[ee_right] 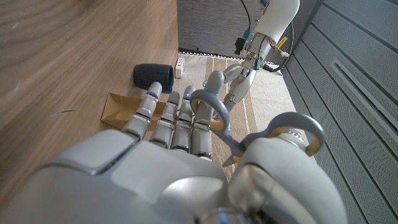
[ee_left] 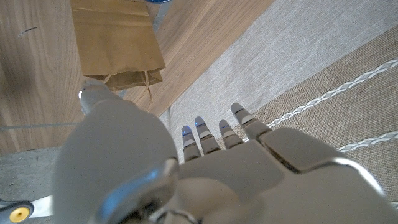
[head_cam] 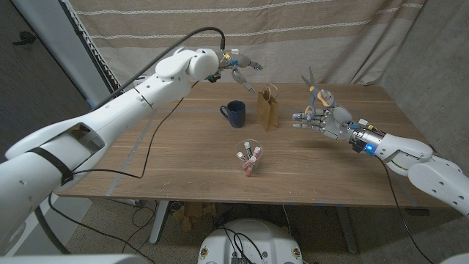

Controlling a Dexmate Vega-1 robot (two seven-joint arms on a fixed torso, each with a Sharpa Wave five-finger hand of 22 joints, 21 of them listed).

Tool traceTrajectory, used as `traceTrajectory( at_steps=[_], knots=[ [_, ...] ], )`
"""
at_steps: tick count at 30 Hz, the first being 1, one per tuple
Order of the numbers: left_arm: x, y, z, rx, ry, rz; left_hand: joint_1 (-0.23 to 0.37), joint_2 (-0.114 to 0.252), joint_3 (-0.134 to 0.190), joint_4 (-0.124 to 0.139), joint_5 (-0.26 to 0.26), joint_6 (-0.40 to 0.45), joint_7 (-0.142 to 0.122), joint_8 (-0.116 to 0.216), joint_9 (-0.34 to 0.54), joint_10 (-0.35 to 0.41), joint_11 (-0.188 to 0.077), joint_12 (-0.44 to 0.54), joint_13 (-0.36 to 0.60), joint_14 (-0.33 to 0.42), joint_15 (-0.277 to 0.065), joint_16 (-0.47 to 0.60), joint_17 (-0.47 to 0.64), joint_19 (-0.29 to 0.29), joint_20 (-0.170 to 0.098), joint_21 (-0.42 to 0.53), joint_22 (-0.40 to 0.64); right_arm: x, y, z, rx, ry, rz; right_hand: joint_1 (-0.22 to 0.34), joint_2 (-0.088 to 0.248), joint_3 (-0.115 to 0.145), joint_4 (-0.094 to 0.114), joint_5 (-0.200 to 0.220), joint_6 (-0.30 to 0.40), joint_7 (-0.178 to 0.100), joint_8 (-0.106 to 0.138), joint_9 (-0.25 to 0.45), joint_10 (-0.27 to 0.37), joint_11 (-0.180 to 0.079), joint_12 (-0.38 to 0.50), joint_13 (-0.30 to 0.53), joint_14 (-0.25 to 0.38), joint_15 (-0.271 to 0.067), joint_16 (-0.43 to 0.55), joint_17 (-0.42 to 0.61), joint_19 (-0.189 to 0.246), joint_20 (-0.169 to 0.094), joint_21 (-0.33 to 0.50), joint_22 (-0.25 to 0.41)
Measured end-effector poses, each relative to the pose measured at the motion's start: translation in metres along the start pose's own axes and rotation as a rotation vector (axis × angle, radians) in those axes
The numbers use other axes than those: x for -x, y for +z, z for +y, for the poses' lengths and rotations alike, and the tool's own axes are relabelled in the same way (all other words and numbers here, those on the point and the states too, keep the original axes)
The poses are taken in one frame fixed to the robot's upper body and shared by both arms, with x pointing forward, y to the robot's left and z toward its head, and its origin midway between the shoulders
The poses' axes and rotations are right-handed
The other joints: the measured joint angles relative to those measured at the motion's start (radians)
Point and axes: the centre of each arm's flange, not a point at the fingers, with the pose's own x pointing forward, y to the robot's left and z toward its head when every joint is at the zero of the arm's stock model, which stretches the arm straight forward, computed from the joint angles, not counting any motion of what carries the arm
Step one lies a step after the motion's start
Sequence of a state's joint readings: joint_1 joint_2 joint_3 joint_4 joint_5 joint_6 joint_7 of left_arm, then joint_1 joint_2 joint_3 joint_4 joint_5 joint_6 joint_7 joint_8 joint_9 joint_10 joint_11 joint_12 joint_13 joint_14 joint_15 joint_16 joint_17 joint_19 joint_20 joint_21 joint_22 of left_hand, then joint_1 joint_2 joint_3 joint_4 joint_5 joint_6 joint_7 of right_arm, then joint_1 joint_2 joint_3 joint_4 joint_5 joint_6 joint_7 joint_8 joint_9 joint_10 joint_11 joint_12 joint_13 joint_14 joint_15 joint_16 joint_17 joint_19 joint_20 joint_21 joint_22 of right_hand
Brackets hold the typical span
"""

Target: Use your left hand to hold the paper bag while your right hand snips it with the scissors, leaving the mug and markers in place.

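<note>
Two jobs remain: your open left hand [head_cam: 242, 67] hovers above the upright brown paper bag [head_cam: 268, 107], not yet holding it, while your right hand [head_cam: 326, 117] grips the grey-handled scissors [head_cam: 315, 94] beside it, no cut visible.

The head view looks down from above the near edge over the whole wooden table [head_cam: 183, 165], both arms entering from the bottom corners. Each wrist view sits close behind its own hand, looking along the fingers: left hand [ee_left: 205, 168], right hand [ee_right: 168, 155]. All three views share the paper bag [head_cam: 268, 108] [ee_left: 115, 40] [ee_right: 118, 107].
</note>
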State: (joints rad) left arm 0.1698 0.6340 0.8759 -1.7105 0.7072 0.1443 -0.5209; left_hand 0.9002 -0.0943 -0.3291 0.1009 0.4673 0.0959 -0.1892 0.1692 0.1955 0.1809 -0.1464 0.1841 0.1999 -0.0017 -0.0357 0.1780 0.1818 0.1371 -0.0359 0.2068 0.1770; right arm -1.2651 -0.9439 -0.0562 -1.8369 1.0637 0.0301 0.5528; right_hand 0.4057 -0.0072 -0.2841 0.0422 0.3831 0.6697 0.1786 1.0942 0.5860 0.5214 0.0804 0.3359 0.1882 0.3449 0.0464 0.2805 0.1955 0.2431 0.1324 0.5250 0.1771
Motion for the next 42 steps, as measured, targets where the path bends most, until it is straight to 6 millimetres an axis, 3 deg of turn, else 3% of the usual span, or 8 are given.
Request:
traceTrajectory(
  at_steps=[42],
  knots=[
    [-0.021, 0.021, -0.005, -0.267, -0.039, -0.057, -0.026, -0.026, -0.007, 0.007, 0.0, -0.047, 0.0, 0.009, 0.0, -0.025, -0.004, 0.009, 0.0, -0.005, 0.005, 0.0, -0.005, 0.004, -0.004, -0.004, 0.0, 0.001, 0.001, 0.011, 0.01, -0.023, -0.012, 0.005, 0.005, 0.001, 0.001, -0.003, -0.004, 0.003, -0.004, -0.002, 0.0, 0.0, -0.015, 0.0, 0.004, 0.004, -0.008, 0.0, 0.009, 0.009, -0.015, 0.0]
  ],
)
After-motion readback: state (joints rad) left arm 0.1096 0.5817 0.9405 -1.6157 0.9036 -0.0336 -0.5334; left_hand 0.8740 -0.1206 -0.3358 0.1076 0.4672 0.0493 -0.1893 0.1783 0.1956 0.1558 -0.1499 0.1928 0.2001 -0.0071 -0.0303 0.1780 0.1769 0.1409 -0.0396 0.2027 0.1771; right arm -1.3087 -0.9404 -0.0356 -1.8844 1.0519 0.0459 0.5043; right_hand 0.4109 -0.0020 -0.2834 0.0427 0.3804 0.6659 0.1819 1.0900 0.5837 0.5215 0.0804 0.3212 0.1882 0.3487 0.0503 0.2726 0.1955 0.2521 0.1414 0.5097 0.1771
